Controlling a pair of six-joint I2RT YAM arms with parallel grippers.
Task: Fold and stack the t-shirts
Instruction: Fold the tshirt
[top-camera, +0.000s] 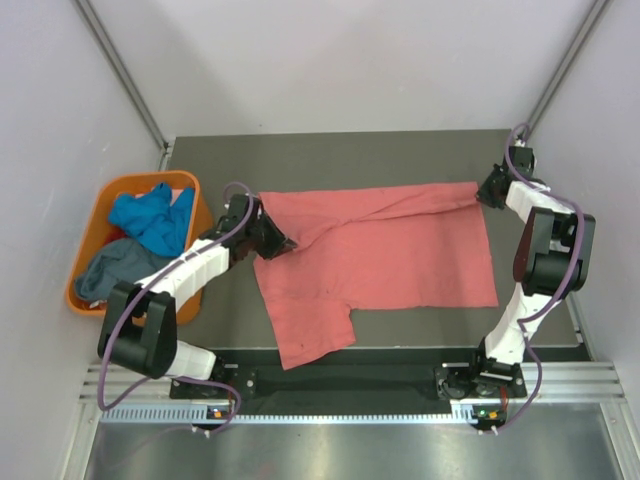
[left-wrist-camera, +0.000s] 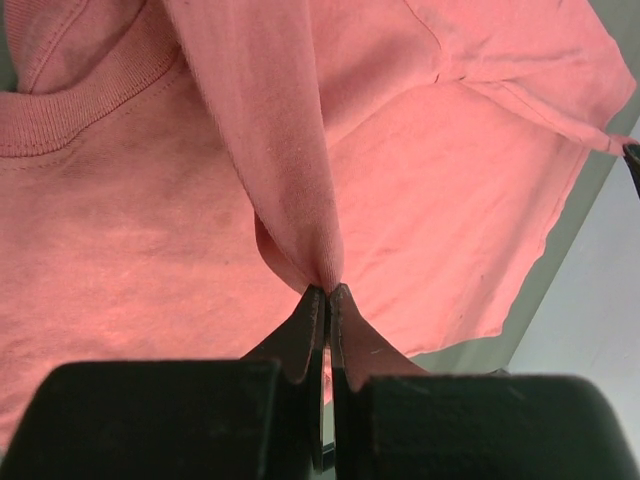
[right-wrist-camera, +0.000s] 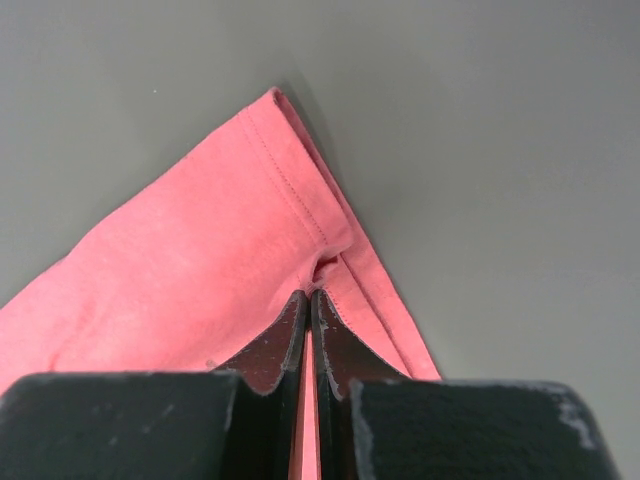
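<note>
The salmon-pink t-shirt (top-camera: 390, 255) lies spread on the dark table, one sleeve hanging toward the front edge. My left gripper (top-camera: 272, 238) is shut on a pinched fold at its left edge; the left wrist view shows the jaws (left-wrist-camera: 328, 292) closed on cloth, with the collar (left-wrist-camera: 90, 95) beyond. My right gripper (top-camera: 488, 190) is shut on the shirt's far right corner, seen in the right wrist view (right-wrist-camera: 310, 293) on a hemmed edge (right-wrist-camera: 290, 190). The bright blue t-shirt (top-camera: 152, 217) and slate grey-blue t-shirt (top-camera: 112, 270) lie crumpled in the tub.
An orange plastic tub (top-camera: 90, 215) stands at the table's left edge beside my left arm. The grey table top (top-camera: 330, 160) shows behind the shirt. White walls and metal posts close in the back and sides. A metal rail (top-camera: 340, 385) runs along the front.
</note>
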